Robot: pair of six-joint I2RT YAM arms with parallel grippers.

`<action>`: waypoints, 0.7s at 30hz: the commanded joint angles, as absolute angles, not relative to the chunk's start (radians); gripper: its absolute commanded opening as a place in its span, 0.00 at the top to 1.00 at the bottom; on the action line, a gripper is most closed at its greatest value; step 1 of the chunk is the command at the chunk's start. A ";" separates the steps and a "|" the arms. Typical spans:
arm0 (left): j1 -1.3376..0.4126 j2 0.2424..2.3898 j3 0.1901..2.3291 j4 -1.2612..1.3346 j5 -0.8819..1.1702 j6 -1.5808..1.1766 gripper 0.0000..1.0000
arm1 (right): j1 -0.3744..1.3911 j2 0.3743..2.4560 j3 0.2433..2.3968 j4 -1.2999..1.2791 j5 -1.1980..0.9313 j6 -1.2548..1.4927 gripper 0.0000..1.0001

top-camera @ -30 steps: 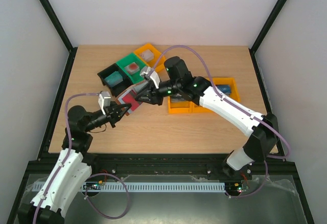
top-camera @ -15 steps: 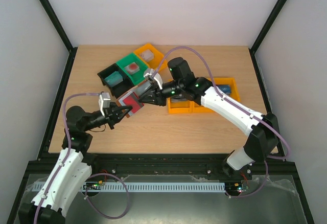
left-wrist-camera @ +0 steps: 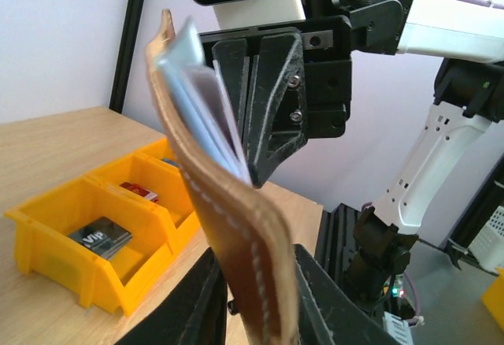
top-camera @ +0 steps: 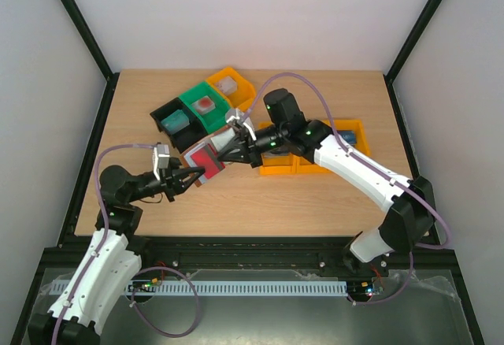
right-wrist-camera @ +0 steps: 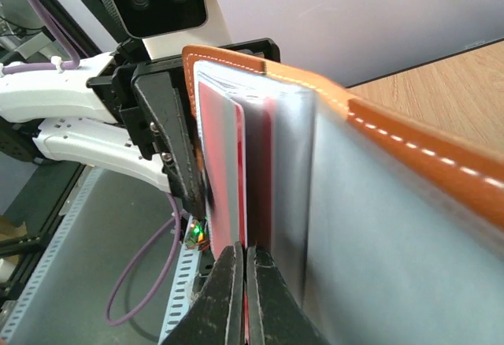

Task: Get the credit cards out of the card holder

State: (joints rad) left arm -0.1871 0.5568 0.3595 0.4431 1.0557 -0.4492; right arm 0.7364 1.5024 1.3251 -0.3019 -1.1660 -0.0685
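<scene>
The brown leather card holder is held up between both arms, open, its pale blue-grey inside facing the right arm. My left gripper is slightly open around its brown lower half, one finger on each side. My right gripper is shut on the edge of a red credit card that sticks out of a pocket. In the right wrist view the fingertips pinch the thin red card beside the grey lining. My right gripper's fingers show behind the wallet in the left wrist view.
Black, green and orange bins stand at the back left. Yellow bins lie under the right arm, holding cards; they also show in the left wrist view. Bare wood lies in front.
The right gripper has drawn a little to the right and the left gripper slightly up. More of the red card shows out of the wallet than before.
</scene>
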 commanded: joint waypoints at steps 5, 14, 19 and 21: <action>-0.200 0.541 0.339 0.600 1.042 -0.540 0.84 | 0.721 1.463 1.310 -0.267 -1.178 -0.072 0.98; -0.209 0.538 0.340 0.561 1.042 -0.521 0.90 | 0.694 1.436 1.307 -0.288 -1.161 -0.089 0.98; -0.208 0.539 0.342 0.554 1.025 -0.525 0.83 | 0.682 1.423 1.297 -0.277 -1.162 -0.076 0.98; -0.208 0.541 0.337 0.578 1.013 -0.533 0.92 | 0.686 1.432 1.288 -0.211 -1.197 -0.007 0.98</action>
